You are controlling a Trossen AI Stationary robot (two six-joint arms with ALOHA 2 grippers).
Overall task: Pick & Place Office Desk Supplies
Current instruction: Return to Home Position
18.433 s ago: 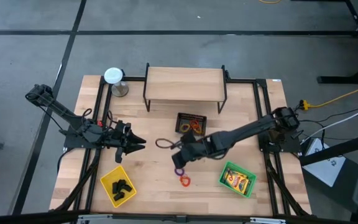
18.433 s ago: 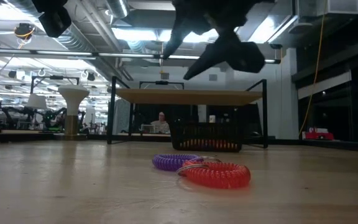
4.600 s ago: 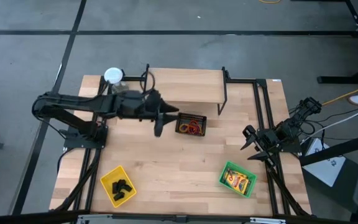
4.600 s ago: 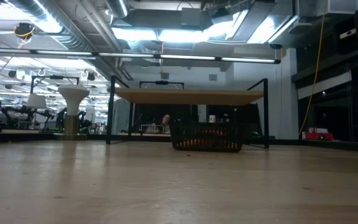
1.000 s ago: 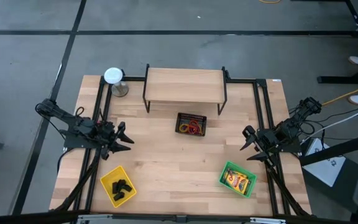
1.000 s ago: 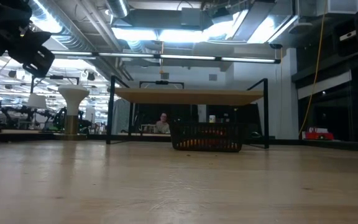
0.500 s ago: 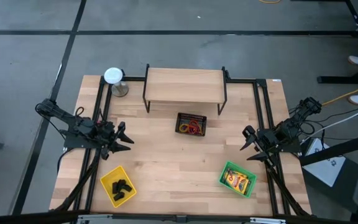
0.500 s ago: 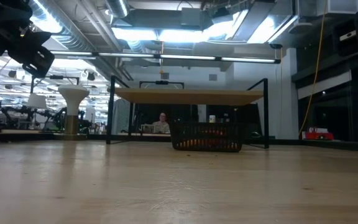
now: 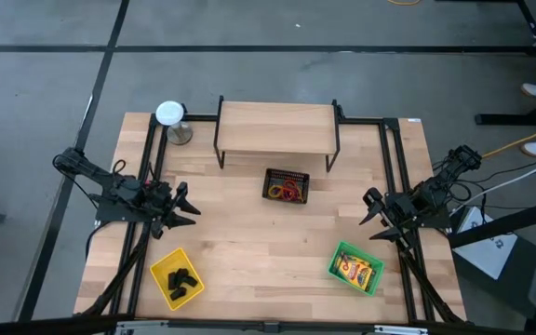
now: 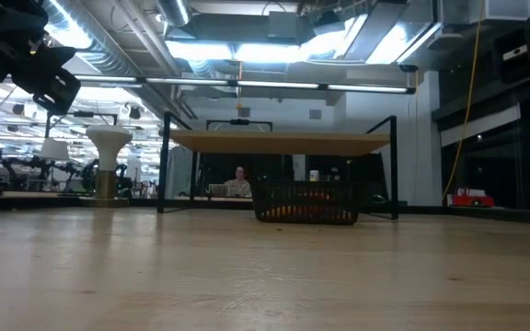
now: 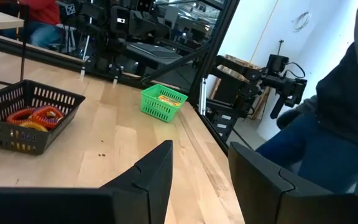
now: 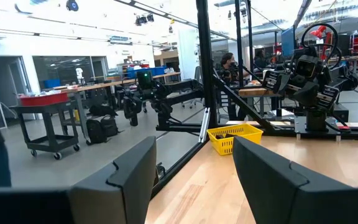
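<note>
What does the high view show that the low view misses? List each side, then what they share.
Only the high view: the yellow tray holding black clips, the green tray holding a crayon pack, and the whole left arm and right arm, parked at the table's sides. Only the low view: the room behind, with a person seen under the shelf. Both: the black basket of rings in front of the wooden shelf, and part of the left arm.

Coiled rings, red, orange and yellow: heaped together inside the black mesh basket, near the middle of the table. Small black clips: a loose cluster in the yellow tray, on the table's left side. Flat yellow pack with red-green print: lying flat in the green tray, on the right side.
</note>
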